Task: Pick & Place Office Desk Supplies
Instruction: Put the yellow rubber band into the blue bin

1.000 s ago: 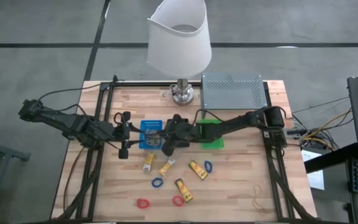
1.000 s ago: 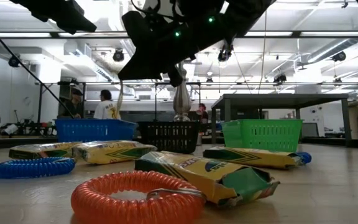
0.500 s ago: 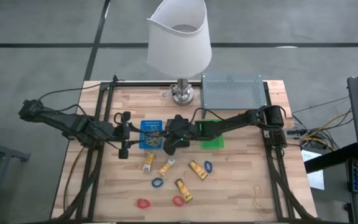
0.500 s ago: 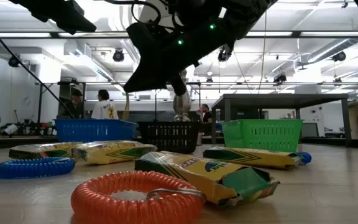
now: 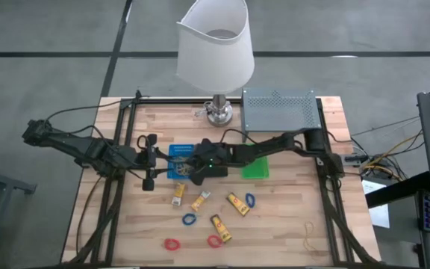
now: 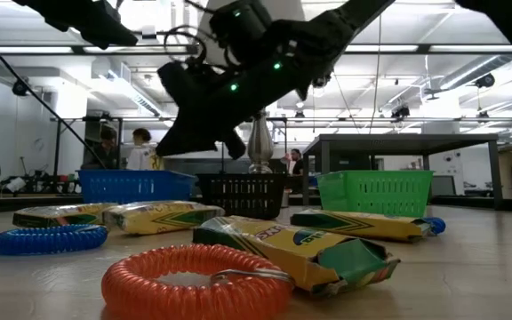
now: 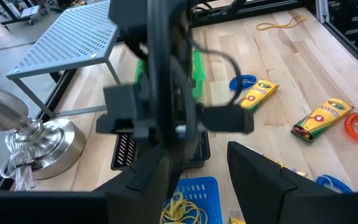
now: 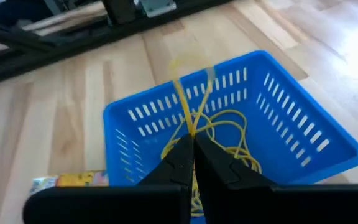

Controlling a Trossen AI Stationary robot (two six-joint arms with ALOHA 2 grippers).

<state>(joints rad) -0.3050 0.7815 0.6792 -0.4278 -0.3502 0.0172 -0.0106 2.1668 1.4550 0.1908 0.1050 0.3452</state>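
My right gripper [image 5: 195,170] hangs over the blue tray [image 5: 172,152], shut on a thin yellow rubber band [image 8: 194,93]. More rubber bands [image 8: 229,134] lie in that tray. Yellow packets [image 5: 237,203], blue rings [image 5: 189,220] and red rings [image 5: 172,243] lie flat on the wooden table, nearer its front edge. One more rubber band [image 5: 309,233] lies at the near right. My left gripper [image 5: 149,161] waits open to the left of the blue tray, with nothing between its fingers. My right gripper pinches the rubber band [image 8: 190,124] between its two fingertips, slanting down from the table's right side. Two strands of the band run on from the fingertips over the blue tray. Whether its far end rests on the bands in the tray, I cannot tell.
A green tray [image 5: 256,170] and a black tray [image 7: 124,152] stand to the right of the blue one, under my right arm. A lamp [image 5: 216,112] and a grey perforated shelf [image 5: 278,109] stand at the far edge. People show in the room behind the table.
My right gripper has gone down and toward the table's left edge, over the blue tray, and has stayed shut on the rubber band.
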